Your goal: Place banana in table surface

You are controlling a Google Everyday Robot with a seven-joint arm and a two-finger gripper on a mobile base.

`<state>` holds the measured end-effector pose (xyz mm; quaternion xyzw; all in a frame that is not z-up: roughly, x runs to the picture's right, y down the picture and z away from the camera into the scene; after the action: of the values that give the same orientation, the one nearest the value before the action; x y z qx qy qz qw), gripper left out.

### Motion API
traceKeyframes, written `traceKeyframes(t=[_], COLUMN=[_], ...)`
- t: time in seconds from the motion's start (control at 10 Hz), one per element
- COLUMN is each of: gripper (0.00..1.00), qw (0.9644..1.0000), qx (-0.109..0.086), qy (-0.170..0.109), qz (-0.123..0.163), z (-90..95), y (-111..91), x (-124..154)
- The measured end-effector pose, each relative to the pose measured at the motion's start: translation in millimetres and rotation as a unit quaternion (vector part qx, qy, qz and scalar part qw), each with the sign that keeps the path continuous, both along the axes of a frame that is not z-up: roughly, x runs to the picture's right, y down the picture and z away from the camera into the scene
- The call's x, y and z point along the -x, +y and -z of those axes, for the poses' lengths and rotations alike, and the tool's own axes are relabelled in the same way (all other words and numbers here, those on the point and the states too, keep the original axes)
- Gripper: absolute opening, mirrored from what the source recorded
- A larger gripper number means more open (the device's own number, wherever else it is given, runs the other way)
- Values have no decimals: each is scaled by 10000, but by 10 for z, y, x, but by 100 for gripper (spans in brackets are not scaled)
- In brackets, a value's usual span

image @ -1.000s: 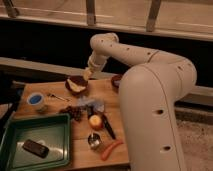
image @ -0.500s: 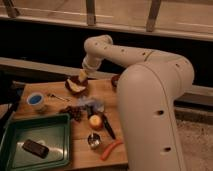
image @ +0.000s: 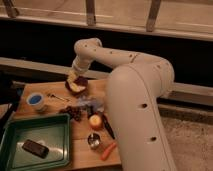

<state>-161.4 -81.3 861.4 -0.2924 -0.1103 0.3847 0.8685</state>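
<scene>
The white arm reaches from the right across the back of the wooden table surface (image: pixel 57 106). My gripper (image: pixel 73 78) hangs above the far-left rim of the maroon bowl (image: pixel 81 84) at the table's back middle. A pale yellow piece, the banana (image: pixel 76 88), shows at the bowl's front. I cannot tell whether the gripper touches or holds it.
A dark green tray (image: pixel 50 125) with a dark block (image: pixel 35 148) fills the front left. A blue-and-white cup (image: pixel 37 100) stands at the left. Dark grapes (image: pixel 76 113), a round orange fruit (image: pixel 95 121), a metal cup (image: pixel 93 141) and a carrot (image: pixel 107 150) lie near the arm's bulky body.
The gripper has moved left and down over the last second, from above the bowl's right side to above its far-left rim. Nothing else on the table has moved.
</scene>
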Motion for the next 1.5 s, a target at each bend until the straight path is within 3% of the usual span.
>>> traceKeyframes(t=[0.4,0.8,1.5], gripper=[63,63,61], qw=[9999,9988,9966], qx=[120,472,825], qy=[-120,-90,63], qz=[2,32,8], z=[-299,-710,-1094], y=[12,281,452], x=[182,259,287])
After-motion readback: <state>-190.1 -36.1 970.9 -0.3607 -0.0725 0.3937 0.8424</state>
